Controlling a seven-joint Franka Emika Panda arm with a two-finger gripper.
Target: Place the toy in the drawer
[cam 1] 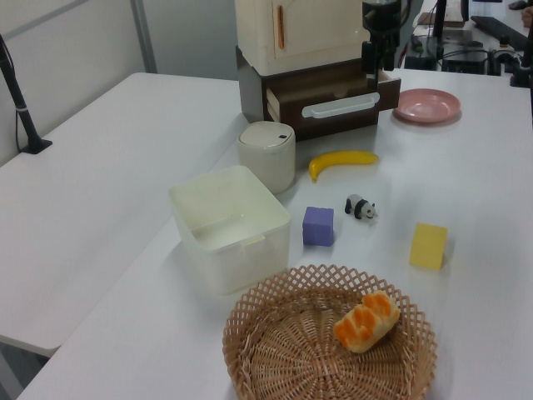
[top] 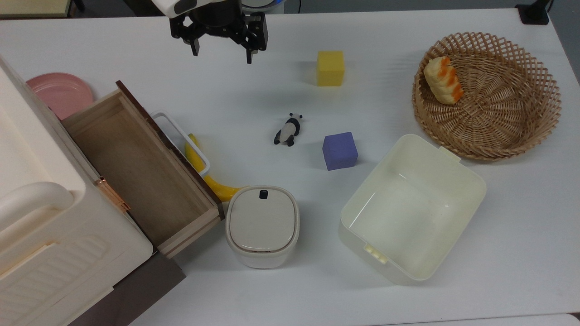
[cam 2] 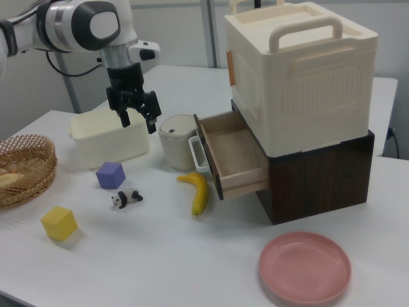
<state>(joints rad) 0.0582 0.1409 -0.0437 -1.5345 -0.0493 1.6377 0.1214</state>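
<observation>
The pincer (top: 222, 51) hangs open and empty above the bench (top: 408, 54); the toy (top: 288, 130) lies beside the purple cube (top: 340, 151), the drawer (top: 140, 170) pulled out.

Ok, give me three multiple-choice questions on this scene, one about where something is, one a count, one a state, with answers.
1. Where does the panda lie?
A. in the drawer
B. on the table between the two cubes
C. in the basket

2. How many foam cubes are on the table?
A. one
B. two
C. three

3. What state is the drawer in?
A. pulled open and empty
B. shut
C. open with the banana inside

Answers:
1. B, the top view shows it on the table, with the yellow cube on one side and the purple cube on the other.
2. B, one yellow and one purple.
3. A, its bare wood floor shows, and the banana lies outside on the table by its front.
</observation>
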